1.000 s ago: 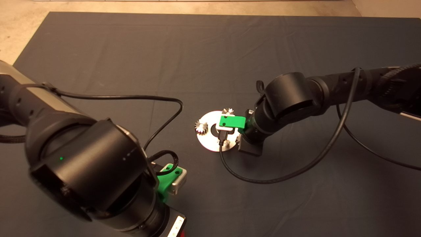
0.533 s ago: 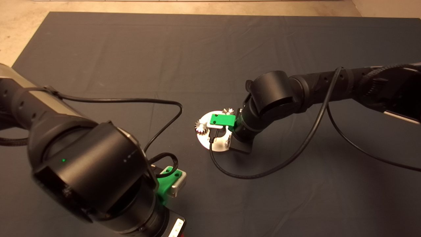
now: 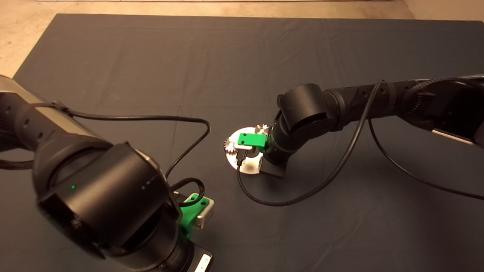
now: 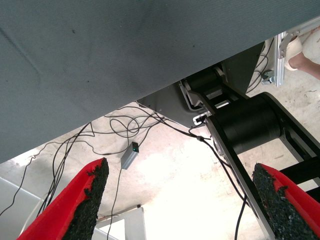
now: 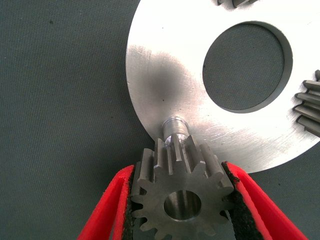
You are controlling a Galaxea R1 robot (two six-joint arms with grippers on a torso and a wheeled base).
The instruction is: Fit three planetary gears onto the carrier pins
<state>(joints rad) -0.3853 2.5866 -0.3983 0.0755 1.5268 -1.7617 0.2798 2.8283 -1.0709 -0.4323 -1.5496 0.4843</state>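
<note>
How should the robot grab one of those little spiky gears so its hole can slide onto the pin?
Pinch the toothed rim from two opposite sides and leave the centre hole uncovered. The right gripper does that now: its red fingers press the teeth of the gear, and the hole stays open. The gear is next to the bare pin at the plate's edge, so bringing it in from above probably suits.

no readable text, labels or numbers show on anything.
</note>
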